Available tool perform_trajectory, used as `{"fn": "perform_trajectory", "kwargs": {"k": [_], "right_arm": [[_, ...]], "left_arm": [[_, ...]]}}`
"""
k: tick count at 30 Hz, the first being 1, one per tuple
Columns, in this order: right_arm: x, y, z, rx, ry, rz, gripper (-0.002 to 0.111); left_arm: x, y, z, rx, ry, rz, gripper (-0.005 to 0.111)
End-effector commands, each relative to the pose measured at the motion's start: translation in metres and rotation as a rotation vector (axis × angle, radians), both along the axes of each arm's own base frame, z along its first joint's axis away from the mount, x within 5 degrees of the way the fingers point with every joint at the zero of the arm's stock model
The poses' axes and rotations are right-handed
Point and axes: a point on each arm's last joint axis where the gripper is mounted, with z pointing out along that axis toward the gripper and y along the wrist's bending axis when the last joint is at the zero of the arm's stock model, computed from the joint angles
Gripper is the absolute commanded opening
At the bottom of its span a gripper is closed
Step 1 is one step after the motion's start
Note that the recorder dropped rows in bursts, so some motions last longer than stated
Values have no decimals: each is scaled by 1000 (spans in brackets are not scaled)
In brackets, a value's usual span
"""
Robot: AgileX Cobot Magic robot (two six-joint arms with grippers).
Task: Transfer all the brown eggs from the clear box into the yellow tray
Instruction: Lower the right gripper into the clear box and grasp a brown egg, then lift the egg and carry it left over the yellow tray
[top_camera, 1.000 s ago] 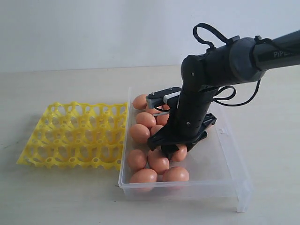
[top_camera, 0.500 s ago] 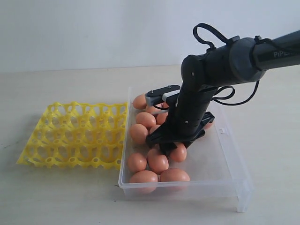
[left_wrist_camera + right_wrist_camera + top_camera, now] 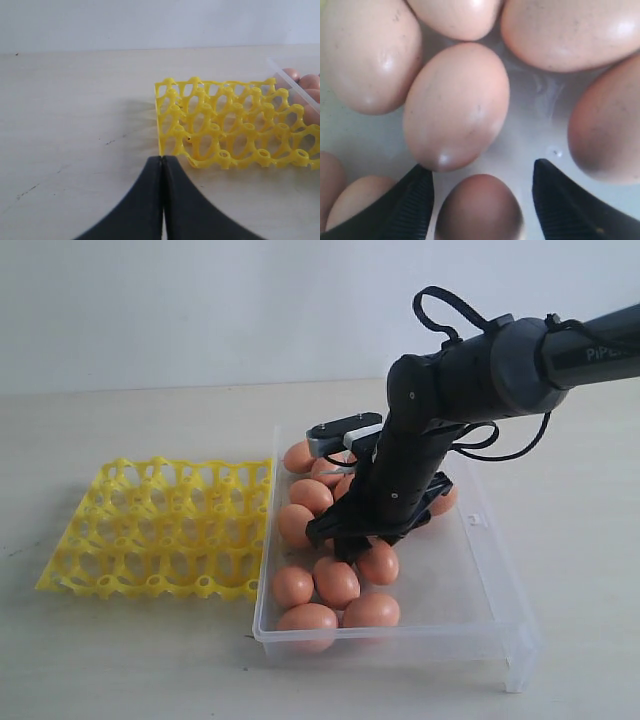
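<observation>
Straddling a brown egg (image 3: 477, 210), the right gripper (image 3: 480, 165) stands open; left gripper (image 3: 162, 160) closed; arm (image 3: 590, 345) lettered "PiPE".

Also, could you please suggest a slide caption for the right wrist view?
Open right fingers flank one brown egg among others lying on the clear box floor.

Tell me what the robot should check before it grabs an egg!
1. Right gripper open: ok.
2. Egg between its fingers: ok.
3. Neighbour eggs clear of the fingers: cannot tell, one lies very close.
4. Yellow tray has free cups: ok.
5. Left gripper away from the box: ok, shut near the tray.
</observation>
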Motion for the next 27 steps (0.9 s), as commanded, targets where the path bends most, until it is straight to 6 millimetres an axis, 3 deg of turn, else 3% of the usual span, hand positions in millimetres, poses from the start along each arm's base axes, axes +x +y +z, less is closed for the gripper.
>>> {"fn": "perform_trajectory", "kwargs": {"k": [1,4,5,8,11,17,20,27], "right_arm": [[0,1,5,7,-22,34,36],[0,1,5,4,-27,58,3],[0,1,5,2,-29,67,0],[-2,3,10,4,-42,112,0],[-3,3,27,24,-80,114,0],[-26,-1,99,134,-334,135,0],[-42,3,122,248,-518,124,0],[-79,43,122,487,-767,129,0]], "left_arm": [[0,0,2,0,-19,2,0],[0,0,2,0,-19,2,0],[0,0,2,0,-19,2,0],[0,0,2,0,-19,2,0],[0,0,2,0,-19,2,0],[0,0,2,0,-19,2,0],[0,0,2,0,-19,2,0],[0,0,2,0,-19,2,0]]}}
